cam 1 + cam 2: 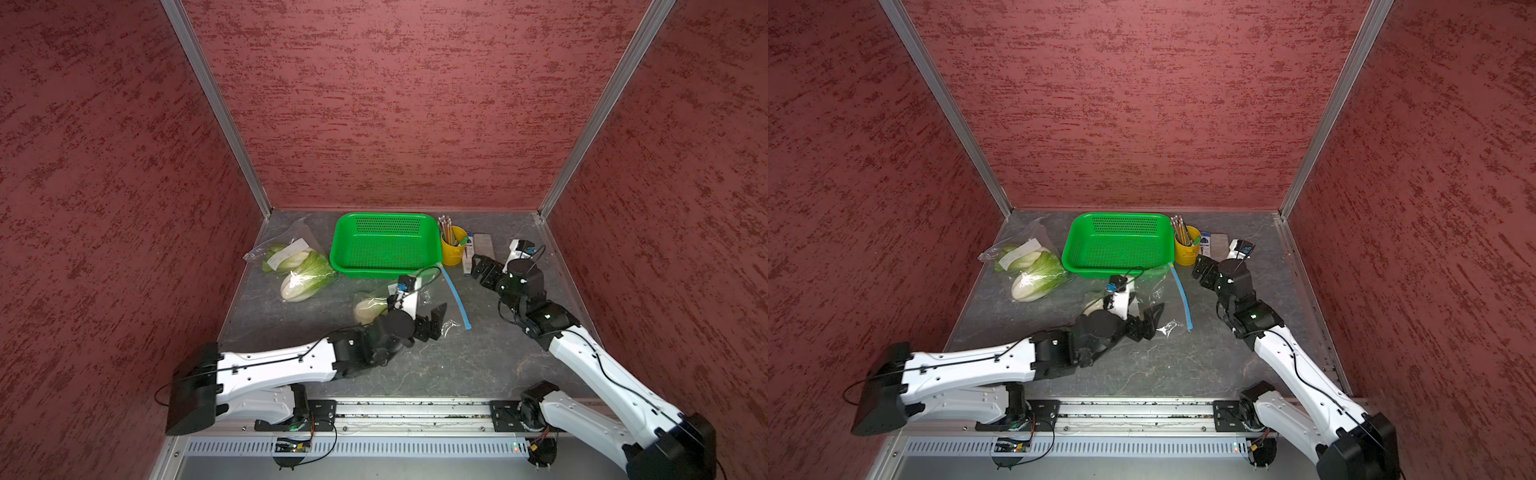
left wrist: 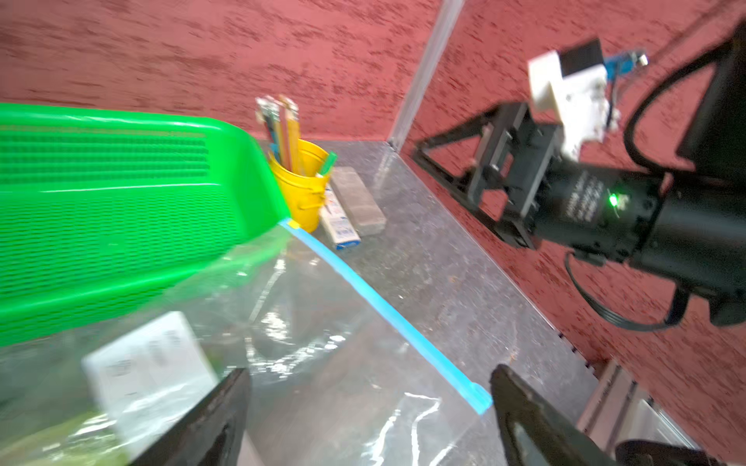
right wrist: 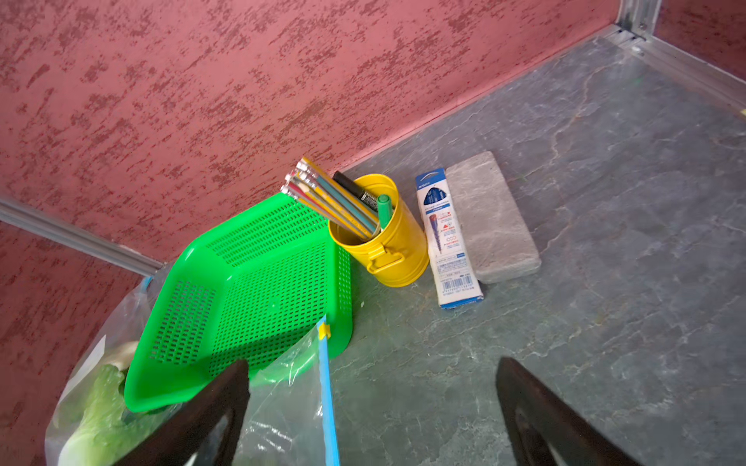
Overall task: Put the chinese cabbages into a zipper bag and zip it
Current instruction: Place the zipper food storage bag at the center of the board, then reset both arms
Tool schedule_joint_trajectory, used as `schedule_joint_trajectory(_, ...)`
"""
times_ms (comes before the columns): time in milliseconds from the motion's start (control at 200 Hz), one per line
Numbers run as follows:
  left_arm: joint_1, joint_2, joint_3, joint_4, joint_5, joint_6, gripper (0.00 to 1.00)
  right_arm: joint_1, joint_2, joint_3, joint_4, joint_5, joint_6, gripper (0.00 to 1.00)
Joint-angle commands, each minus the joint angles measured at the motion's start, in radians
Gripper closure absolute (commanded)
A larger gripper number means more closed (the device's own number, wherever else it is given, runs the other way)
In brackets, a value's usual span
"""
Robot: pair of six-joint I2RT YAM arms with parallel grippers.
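Note:
The clear zipper bag (image 1: 419,299) lies flat in front of the basket, its blue zip strip (image 1: 456,297) (image 2: 375,302) (image 3: 327,399) running toward me. One chinese cabbage (image 1: 368,309) lies inside it, partly hidden by my left wrist. Two more cabbages (image 1: 305,278) (image 1: 1036,278) lie at the back left in clear plastic. My left gripper (image 1: 436,322) (image 1: 1148,322) (image 2: 367,371) hangs open over the bag near the strip's front end, with only film below it. My right gripper (image 1: 476,268) (image 1: 1200,268) (image 3: 373,363) is open and empty, right of the strip's far end.
A green perforated basket (image 1: 384,266) stands at the back centre, touching the bag's far edge. Right of it are a yellow cup of pencils (image 1: 453,249), a white-blue box (image 3: 452,246) and a grey block (image 3: 490,218). Red walls close three sides.

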Motion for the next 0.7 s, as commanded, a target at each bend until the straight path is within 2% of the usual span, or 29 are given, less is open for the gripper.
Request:
schedule_joint_trajectory(0,0.102,-0.150,-0.021,-0.309,-0.138,-0.014,0.00,-0.047,0.022,-0.020,0.070,0.058,-0.024,0.01)
schedule_joint_trajectory(115,0.334,-0.301,-0.061,-0.494,-0.094,-0.056,0.00,-0.089,0.045,-0.049,0.114,0.119,-0.043,0.01)
schedule_joint_trajectory(225,0.604,-0.381,-0.102,-0.562,-0.045,-0.020,0.00,-0.121,0.056,-0.096,0.177,0.194,-0.069,0.01)
schedule_joint_trajectory(331,0.848,-0.408,-0.170,-0.525,0.028,0.042,0.00,-0.145,0.075,-0.160,0.267,0.267,-0.108,0.01)
schedule_joint_trajectory(431,1.050,-0.403,-0.270,-0.378,0.127,0.112,0.00,-0.154,0.119,-0.229,0.405,0.335,-0.173,0.01)
schedule_joint_trajectory(521,1.162,-0.377,-0.358,-0.198,0.228,0.181,0.00,-0.155,0.173,-0.301,0.581,0.404,-0.266,0.01)
schedule_joint_trajectory(551,1.185,-0.360,-0.386,-0.130,0.247,0.205,0.00,-0.161,0.184,-0.291,0.569,0.416,-0.264,0.01)
schedule_joint_trajectory(696,1.223,-0.216,-0.496,0.229,0.329,0.317,0.00,-0.165,0.242,-0.313,0.768,0.458,-0.434,0.01)
